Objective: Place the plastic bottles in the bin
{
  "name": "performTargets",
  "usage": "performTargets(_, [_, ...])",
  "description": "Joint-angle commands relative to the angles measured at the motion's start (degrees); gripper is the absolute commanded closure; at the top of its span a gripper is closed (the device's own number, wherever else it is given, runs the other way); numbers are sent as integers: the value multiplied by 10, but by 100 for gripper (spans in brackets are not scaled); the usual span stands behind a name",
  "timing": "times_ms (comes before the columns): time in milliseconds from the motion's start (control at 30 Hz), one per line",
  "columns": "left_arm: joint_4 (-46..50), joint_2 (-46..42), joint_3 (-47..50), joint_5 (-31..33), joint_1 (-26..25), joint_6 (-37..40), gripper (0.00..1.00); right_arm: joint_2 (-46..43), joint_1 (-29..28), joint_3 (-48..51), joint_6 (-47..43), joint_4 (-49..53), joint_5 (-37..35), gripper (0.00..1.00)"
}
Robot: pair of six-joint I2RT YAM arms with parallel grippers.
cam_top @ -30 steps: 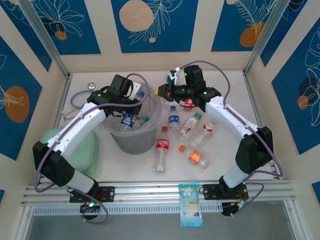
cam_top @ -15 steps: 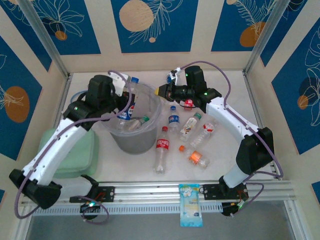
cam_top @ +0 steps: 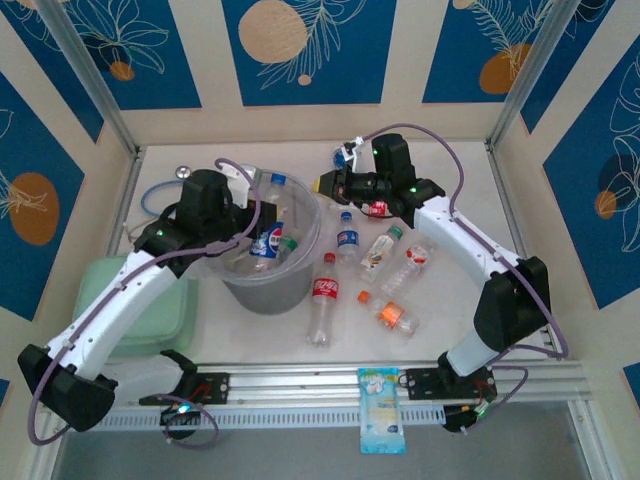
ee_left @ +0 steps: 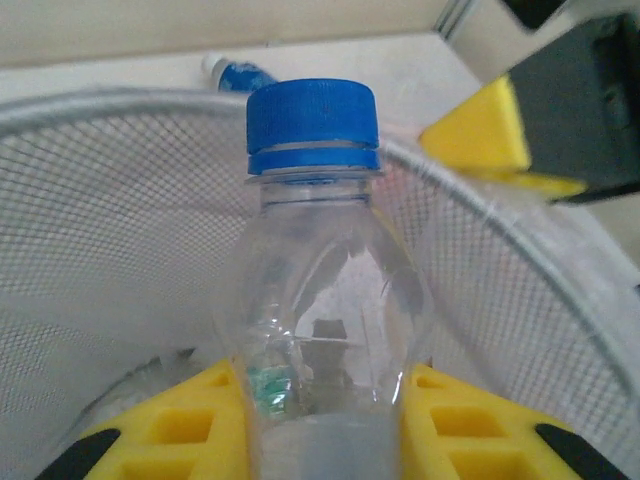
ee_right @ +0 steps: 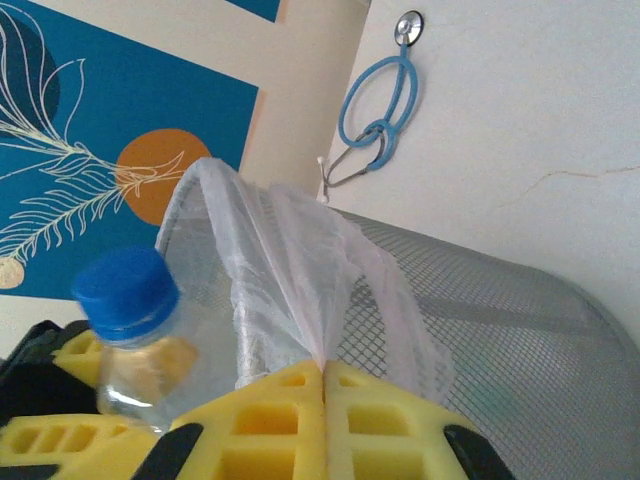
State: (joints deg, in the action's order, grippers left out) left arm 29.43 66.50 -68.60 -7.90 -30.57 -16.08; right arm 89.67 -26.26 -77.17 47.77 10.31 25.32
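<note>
Gripping 1 blue-capped bottle high on its body, the left gripper holds it in the mouth of the bin, left of centre in the top view. Probably light, slick, crushable: clamp the body gently. The right gripper pinches white film at the rim.

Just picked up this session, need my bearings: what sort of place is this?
Probably a staged robot test booth: printed blue wall panels, aluminium frame posts, and plastic bottles scattered beside a bin on a table.
</note>
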Motion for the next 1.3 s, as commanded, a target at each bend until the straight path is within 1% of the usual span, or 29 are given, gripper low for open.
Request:
performTargets(0, [54,10,14,-13,-5,28,83,-5,-1,3,-8,5,-3,97])
performTargets(67, [54,17,18,-29,-6,31,75,-2,-2,-1,-9,6,-1,97])
performTargets(100, [50,18,20,-38,-6,29,73,-1,-2,-2,-9,7,-2,97])
performTargets(133, [41,16,23,-46,-6,22,72,0,-3,-3,-9,7,-3,97])
performTargets(200, [17,7,26,-68,-6,5,72,1,-3,-3,-8,7,-3,97])
performTargets(333, [31,12,8,-80,-6,-4,73,5,-3,-5,-8,6,-1,97])
performTargets(400, [18,10,13,-111,-6,-21,77,8,-3,-8,-9,6,0,97])
performTargets(467, [-18,2,30,-157,-2,-43,80,9,-3,-9,-11,7,0,97])
performTargets(500, [-16,0,28,-154,-2,-42,81,9,-3,-10,-13,8,1,97])
performTargets(533, [8,2,17,-133,-2,-28,82,9,-3,-9,-14,8,2,97])
performTargets(600, [89,13,-17,-35,-3,14,83,9,-3,-9,-15,8,2,97])
performTargets(667, [140,21,-36,39,-3,49,84,8,-2,-10,-18,9,4,97])
performTargets(733, [169,25,-47,94,-3,78,84,7,-1,-11,-21,12,2,97])
performTargets(800, [178,27,-51,138,-3,104,84,8,0,-11,-21,11,1,97])
performTargets(833, [178,29,-52,148,-3,112,84,8,0,-10,-21,11,1,97])
performTargets(933, [153,36,-34,135,-3,133,85,12,-1,-12,-21,9,4,97])
performTargets(1000, [151,53,-27,124,-3,137,85,13,-1,-13,-20,7,4,97])
performTargets(1267, [118,113,38,127,-3,134,82,15,-1,-14,-22,5,3,97])
